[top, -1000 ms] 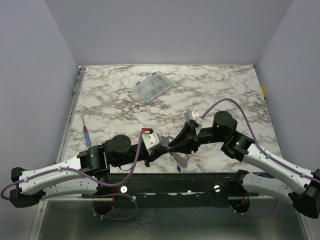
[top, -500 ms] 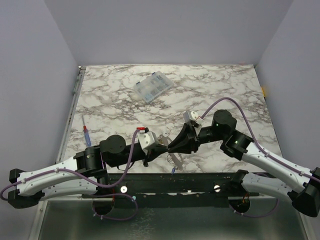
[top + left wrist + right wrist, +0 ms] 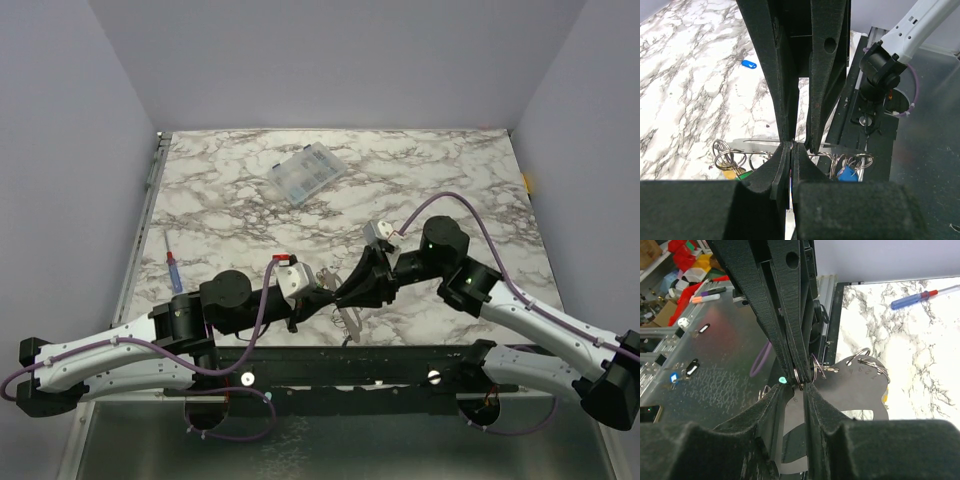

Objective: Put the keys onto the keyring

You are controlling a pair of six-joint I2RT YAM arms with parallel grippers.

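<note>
Blue keys [image 3: 747, 64] two, yellow key [image 3: 730, 174] one

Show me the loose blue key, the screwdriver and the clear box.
blue key [image 3: 748, 64], left wrist view, on its blue plastic head.
screwdriver [image 3: 175, 277], top external view, on the blue part of its handle.
clear box [image 3: 308, 173], top external view, on the middle of its lid.
</note>
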